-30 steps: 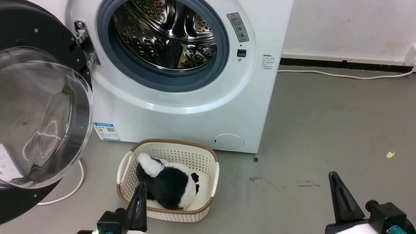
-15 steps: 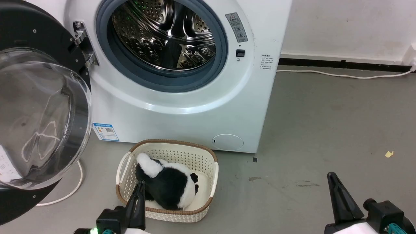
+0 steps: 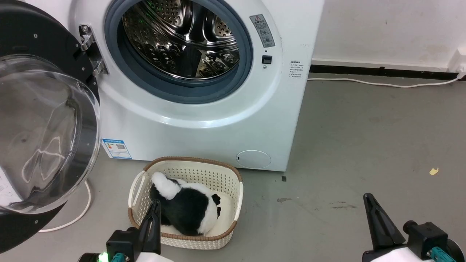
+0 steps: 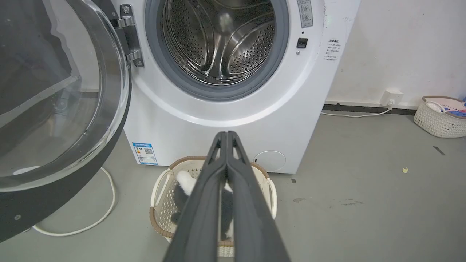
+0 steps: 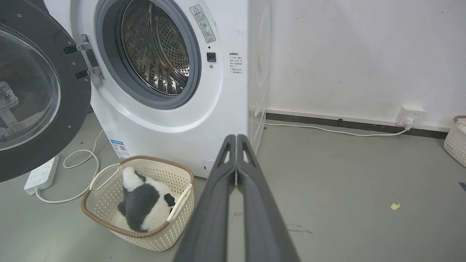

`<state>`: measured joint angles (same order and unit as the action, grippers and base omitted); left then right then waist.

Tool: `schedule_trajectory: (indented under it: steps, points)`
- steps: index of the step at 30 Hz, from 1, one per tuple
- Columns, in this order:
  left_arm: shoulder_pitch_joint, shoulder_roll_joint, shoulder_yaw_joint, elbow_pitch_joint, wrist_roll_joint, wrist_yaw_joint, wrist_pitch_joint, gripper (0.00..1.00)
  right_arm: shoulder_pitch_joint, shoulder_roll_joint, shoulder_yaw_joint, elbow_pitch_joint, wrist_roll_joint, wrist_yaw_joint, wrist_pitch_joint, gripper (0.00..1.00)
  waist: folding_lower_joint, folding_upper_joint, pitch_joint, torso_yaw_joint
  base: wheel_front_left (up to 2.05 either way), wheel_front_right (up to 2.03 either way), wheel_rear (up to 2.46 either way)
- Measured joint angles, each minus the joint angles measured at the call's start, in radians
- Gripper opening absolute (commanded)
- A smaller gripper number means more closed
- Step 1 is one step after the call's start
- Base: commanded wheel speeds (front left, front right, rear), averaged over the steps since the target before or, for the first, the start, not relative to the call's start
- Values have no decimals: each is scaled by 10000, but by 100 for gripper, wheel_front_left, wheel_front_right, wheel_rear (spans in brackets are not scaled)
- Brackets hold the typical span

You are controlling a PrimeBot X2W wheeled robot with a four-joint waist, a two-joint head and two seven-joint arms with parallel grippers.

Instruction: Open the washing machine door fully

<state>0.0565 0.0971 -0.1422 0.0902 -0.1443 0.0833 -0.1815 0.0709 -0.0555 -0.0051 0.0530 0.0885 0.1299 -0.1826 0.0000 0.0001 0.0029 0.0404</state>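
Grey floor (image 3: pixel 364 127) lies beneath the shut, empty left claw (image 3: pixel 156 214) and right claw (image 3: pixel 369 203); only the view has drifted, and the washing machine door (image 3: pixel 43 134) stays swung wide ahead-left of them, task seemingly done.

Left gripper (image 3: pixel 157 214): 2 long dark tapering fingers (image 4: pixel 204 203), black block (image 3: pixel 122 240), green light (image 3: pixel 101 257) glowing beside a teal plug (image 3: pixel 117 257). Right gripper (image 3: pixel 367 199): same black wedge, round knob (image 3: pixel 410 226), teal fitting (image 3: pixel 438 253), white casing (image 3: pixel 382 257) beneath. Close up, triangular slots (image 5: pixel 227 150) near each tip.
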Motion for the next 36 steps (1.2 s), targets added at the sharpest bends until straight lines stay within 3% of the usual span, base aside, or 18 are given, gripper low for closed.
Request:
schedule_trajectory:
  steps: [36]
  points:
    - [-178, -209, 612, -360, 602, -339, 788, 0, -213, 0, 21, -217, -307, 0, 771, 0, 0, 0, -13, -178, 0, 0, 0]
